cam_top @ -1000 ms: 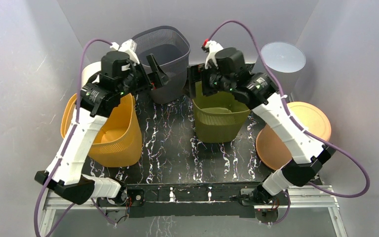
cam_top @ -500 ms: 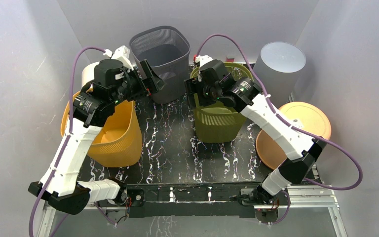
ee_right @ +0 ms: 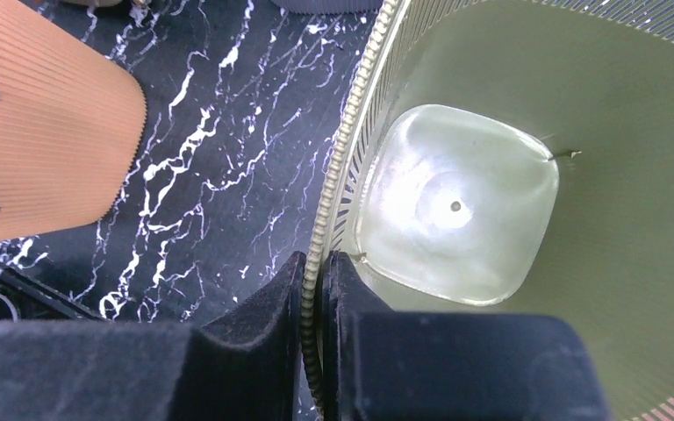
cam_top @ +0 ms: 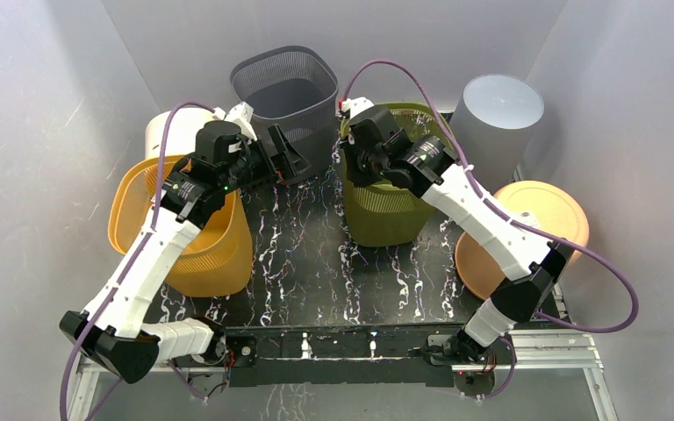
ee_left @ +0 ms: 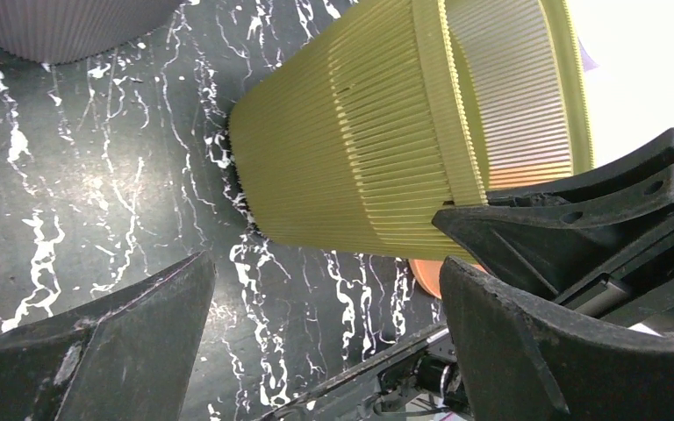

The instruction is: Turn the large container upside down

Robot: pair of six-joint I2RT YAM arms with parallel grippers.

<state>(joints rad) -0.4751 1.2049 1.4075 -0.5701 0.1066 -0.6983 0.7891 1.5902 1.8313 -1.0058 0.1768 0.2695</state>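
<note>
The large olive-green container [cam_top: 388, 219] stands upright on the black marbled mat, mouth up; its pale floor [ee_right: 455, 203] shows in the right wrist view. My right gripper [cam_top: 348, 171] is at its left rim and is shut on the ribbed rim wire [ee_right: 316, 263], one finger inside the wall and one outside. My left gripper [cam_top: 291, 158] hangs open just left of the container, above the mat, with nothing between its fingers [ee_left: 325, 263]. In the left wrist view the container's ribbed side [ee_left: 360, 158] lies ahead, apart from the fingers.
A dark grey basket [cam_top: 285, 83] stands behind, close to the left gripper. An orange basket [cam_top: 206, 250] is under the left arm, a white tub [cam_top: 162, 132] behind it. A grey upturned bin [cam_top: 500, 105] and an orange upturned one [cam_top: 531, 232] stand at the right.
My right gripper came down over the olive-green container's left rim and shut on it. My left gripper swung right and lower, toward the container's left side, still open.
</note>
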